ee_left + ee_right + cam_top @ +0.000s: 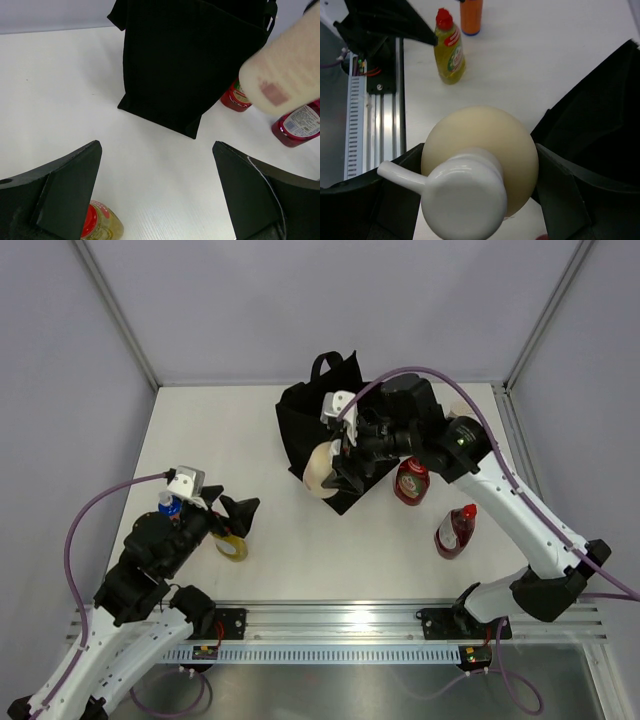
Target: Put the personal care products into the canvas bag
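The black canvas bag (pixel 312 415) stands at the table's back middle; it also shows in the left wrist view (pixel 190 65) and the right wrist view (pixel 600 120). My right gripper (pixel 340 465) (pixel 480 175) is shut on a cream bottle (pixel 322 470) (pixel 485 145) with a white pump (pixel 465 200), held in the air at the bag's near left edge. Two dark red bottles (pixel 411 481) (pixel 455 531) stand right of the bag. A yellow bottle (pixel 232 546) (pixel 102 226) (pixel 450 50) stands under my left gripper (pixel 237 517) (pixel 157 195), which is open and empty.
An orange bottle with a blue cap (pixel 170 505) (pixel 471 15) stands by the left arm's wrist. The metal rail (pixel 340 625) runs along the near edge. The enclosure's walls stand close at the left, back and right.
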